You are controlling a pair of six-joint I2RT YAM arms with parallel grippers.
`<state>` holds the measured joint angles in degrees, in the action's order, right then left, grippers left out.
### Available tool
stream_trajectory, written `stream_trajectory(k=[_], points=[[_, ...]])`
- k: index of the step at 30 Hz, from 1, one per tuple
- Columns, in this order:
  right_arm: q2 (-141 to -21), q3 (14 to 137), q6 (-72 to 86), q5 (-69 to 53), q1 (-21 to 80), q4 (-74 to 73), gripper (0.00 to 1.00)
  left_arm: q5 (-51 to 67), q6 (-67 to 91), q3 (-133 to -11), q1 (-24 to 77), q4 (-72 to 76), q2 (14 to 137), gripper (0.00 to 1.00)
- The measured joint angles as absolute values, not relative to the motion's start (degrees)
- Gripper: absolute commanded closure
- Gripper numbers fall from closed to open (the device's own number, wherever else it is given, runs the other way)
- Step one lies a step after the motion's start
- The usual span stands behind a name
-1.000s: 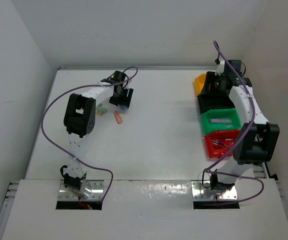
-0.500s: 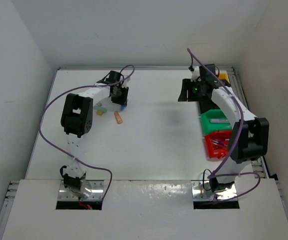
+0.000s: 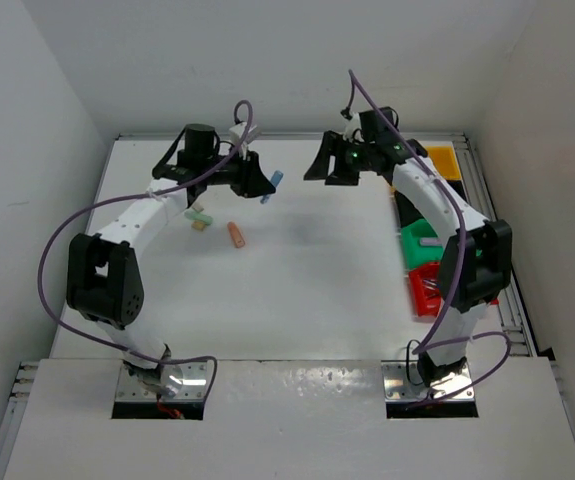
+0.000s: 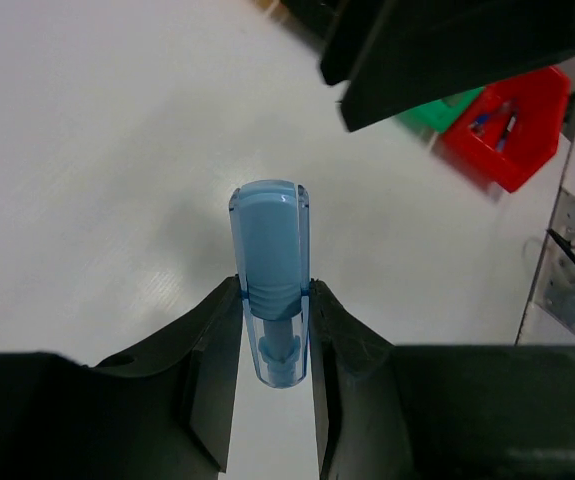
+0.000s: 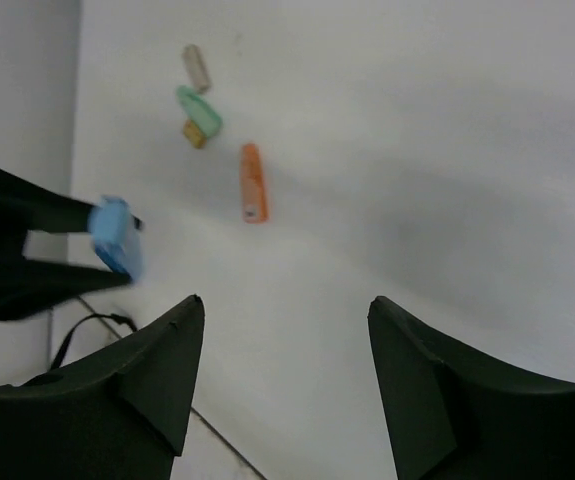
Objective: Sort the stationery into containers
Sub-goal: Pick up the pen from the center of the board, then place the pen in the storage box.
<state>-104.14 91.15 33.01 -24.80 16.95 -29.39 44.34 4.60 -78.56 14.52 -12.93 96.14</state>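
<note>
Beyond and to the right of the one orange marker [image 3: 235, 235] on the desk [image 3: 307, 290], the left claw [image 4: 272, 290] clenches one blue marker [image 4: 270, 235], held clear of the surface. Farther right of the orange marker, the right claw [image 5: 285, 305] is spread wide and holds nothing. Left of that marker lie three pieces: one green piece [image 5: 199, 110], one small yellow piece [image 5: 195, 134] and one beige piece [image 5: 197, 67]. Well to its right stand four containers: yellow bin [image 3: 445, 160], black bin [image 3: 401, 212], green bin [image 3: 419, 243], red bin [image 3: 425, 290].
</note>
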Motion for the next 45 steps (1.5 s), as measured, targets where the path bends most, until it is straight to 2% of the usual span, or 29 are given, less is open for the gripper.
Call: stream_trajectory(k=[7,21,24,25,28,32,37,41,44,45], points=[[-105.97,97.54,37.01,-27.92,19.77,-26.55,0.34,47.13,1.91,-77.82,16.95,-12.8,95.5,0.88],[-105.95,94.74,38.61,-32.05,21.98,-25.76,0.36,45.15,-2.37,-77.8,18.85,-12.91,95.22,0.9],[-105.97,94.74,38.59,-32.45,22.98,-25.78,0.41,44.93,-2.85,-77.8,19.05,-13.06,95.22,0.9],[-105.97,94.74,38.57,-32.67,23.22,-25.76,0.49,44.86,-3.01,-77.8,19.07,-13.1,95.22,0.91],[-105.97,94.7,38.52,-33.36,23.99,-25.71,0.62,44.69,-3.42,-77.82,19.11,-13.19,95.22,0.9],[-106.13,94.06,38.3,-33.52,24.18,-25.63,0.73,44.49,-3.99,-77.82,19.11,-13.56,95.07,0.9],[-107.07,94.04,38.59,-33.91,24.14,-25.65,0.74,44.14,-4.75,-77.82,19.29,-13.56,94.54,0.9],[-107.44,94.04,39.2,-34.39,24.14,-25.58,0.63,43.79,-5.98,-77.82,19.9,-13.76,93.56,0.91],[-107.55,94.04,39.42,-34.74,23.97,-25.52,0.66,43.55,-6.46,-77.82,20.58,-13.65,92.88,0.92],[-107.55,94.04,39.55,-35.0,23.88,-25.54,0.7,43.4,-6.66,-77.82,20.73,-13.67,92.79,0.92]])
